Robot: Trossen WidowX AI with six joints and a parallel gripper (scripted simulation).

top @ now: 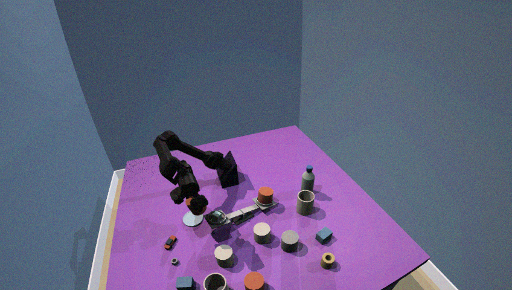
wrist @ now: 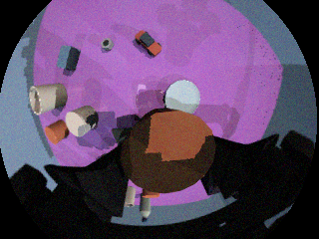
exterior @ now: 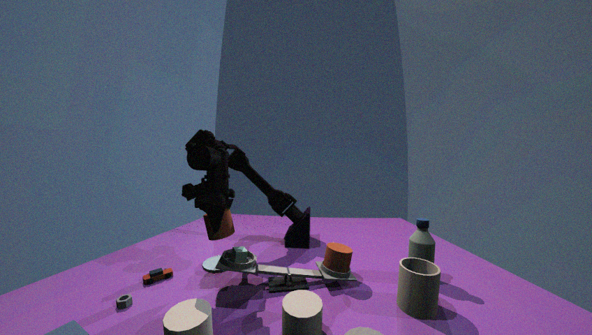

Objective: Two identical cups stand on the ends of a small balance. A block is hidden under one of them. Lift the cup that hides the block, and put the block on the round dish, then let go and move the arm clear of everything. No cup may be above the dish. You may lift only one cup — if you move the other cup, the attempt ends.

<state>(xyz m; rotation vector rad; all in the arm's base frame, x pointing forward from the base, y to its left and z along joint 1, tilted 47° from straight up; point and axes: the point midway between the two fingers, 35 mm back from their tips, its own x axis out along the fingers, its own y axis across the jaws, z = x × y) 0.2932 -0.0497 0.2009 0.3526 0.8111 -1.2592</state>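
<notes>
The gripper (exterior: 216, 222) grips the lifted cup (exterior: 220, 225), maybe right above the dish (top: 192, 219). Beside the dish, the block (exterior: 239, 251) sits bare, not yet moved.

Block (exterior: 239, 251) on balance (exterior: 286, 271) — dish (top: 192, 219) beside.

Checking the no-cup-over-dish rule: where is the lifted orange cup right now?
In the top view the lifted orange cup hangs in the gripper just behind the round pale dish, left of the balance.

Bare test bench: purple mat (top: 251, 154), plain blue-grey walls (top: 395, 71).
</notes>
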